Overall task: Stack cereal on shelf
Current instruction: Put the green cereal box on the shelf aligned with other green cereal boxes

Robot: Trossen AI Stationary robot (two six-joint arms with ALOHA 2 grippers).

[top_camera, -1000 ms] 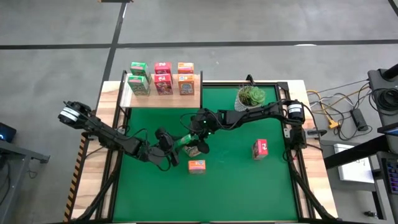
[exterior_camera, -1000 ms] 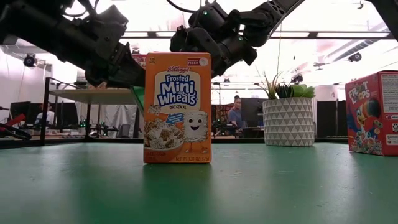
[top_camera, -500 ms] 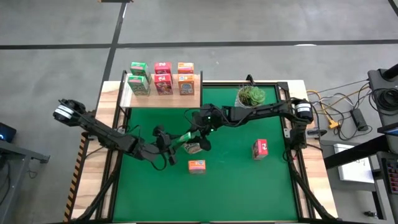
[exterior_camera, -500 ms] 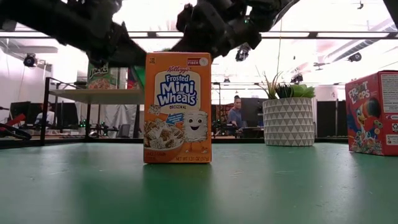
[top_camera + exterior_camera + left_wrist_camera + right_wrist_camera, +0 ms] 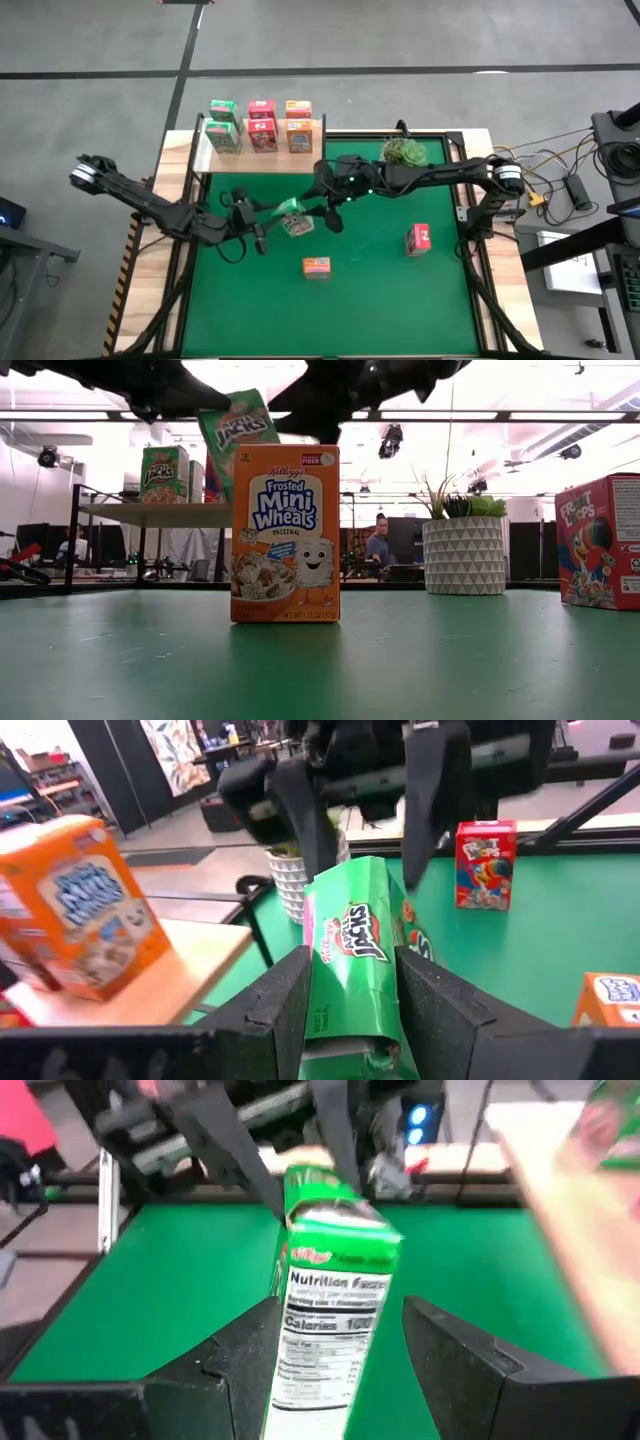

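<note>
The left gripper [image 5: 262,221] is hanging above the green mat [image 5: 380,300], its jaws clamped on 1 end of a green cereal box [image 5: 293,216] that is tilted in the air between the 2 arms; the left wrist view is showing both dark fingers [image 5: 285,1010] pressing the sides of this green cereal box [image 5: 352,960]. The right gripper [image 5: 322,203] is sitting at the box's other end, its jaws standing apart with the box between them, and in the right wrist view the box's side panel is showing between the fingers [image 5: 455,1355], so this gripper is most likely gripping the box too. In the low view the held box [image 5: 238,428] is floating tilted above and behind an upright orange cereal box [image 5: 285,532], which is standing on the mat in front of the arms. A pink cereal box [image 5: 418,238] is standing on the mat toward the right, well apart from the orange one. On the shelf [image 5: 262,160] at the table's far left corner, 6 boxes are standing in 2 rows of 3: green [image 5: 223,132], pink [image 5: 262,130] and orange [image 5: 298,129]. A potted plant [image 5: 403,154] is sitting at the mat's far edge, near the right arm.
</note>
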